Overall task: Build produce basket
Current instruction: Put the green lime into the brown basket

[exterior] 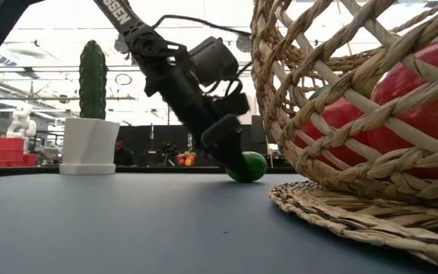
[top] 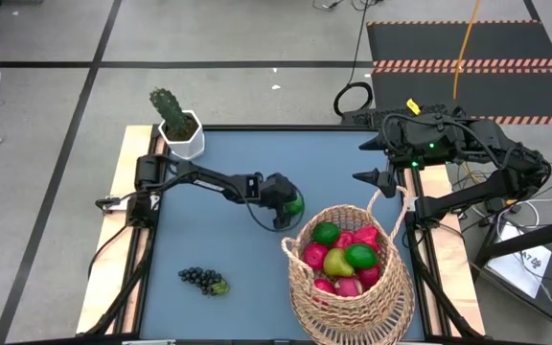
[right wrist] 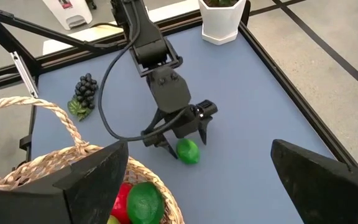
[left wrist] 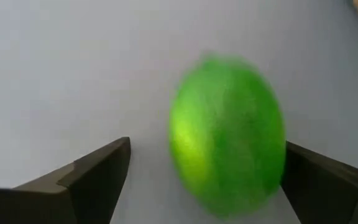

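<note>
Blue table (top: pixel 218 172): left gripper (right wrist: pixel 180 138), fingers spread, straddles a lime (right wrist: pixel 188 151) near the basket (top: pixel 353 307) at the near edge. Risk: closing off-centre rolls it away. Right gripper (top: pixel 383 178) waits, spread.

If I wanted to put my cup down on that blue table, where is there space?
The widest bare patch of table lies between the cactus pot and the left claw. Another lies between the grape bunch and the basket. It is crowded where that open claw stands over a lime beside the basket. The right claw is near the table's far right corner.
</note>
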